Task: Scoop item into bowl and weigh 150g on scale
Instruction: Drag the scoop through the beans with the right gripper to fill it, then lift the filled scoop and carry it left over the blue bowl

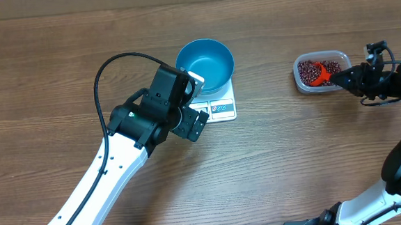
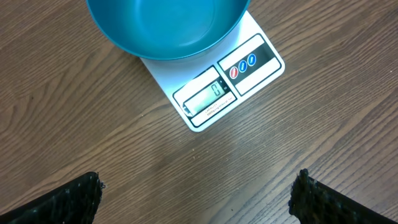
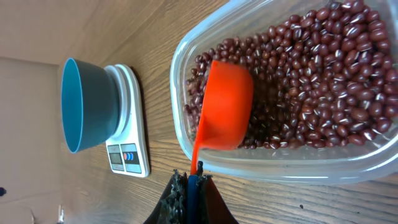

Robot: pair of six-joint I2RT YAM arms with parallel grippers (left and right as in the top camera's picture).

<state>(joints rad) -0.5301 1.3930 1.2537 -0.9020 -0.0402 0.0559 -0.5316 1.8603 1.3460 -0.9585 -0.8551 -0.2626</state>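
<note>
Right gripper (image 3: 189,190) clamped on the scoop (image 3: 227,102) handle; cup lies among beans (image 3: 311,81) in tub (image 3: 280,167). Bowl (image 1: 204,62), empty, sits on scale (image 1: 223,111), well off to the tub's left. Left gripper (image 2: 196,199) wide, empty, near scale.

Wood table (image 1: 58,58): white scale (image 1: 221,110) approx. centre, clear plastic tub (image 1: 298,78) well apart, right side.

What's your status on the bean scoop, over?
Left gripper open, near scale. Right gripper shut on orange scoop, scoop in tub of beans. Blue bowl empty on scale, display zero. Path tub to bowl unobstructed.
</note>
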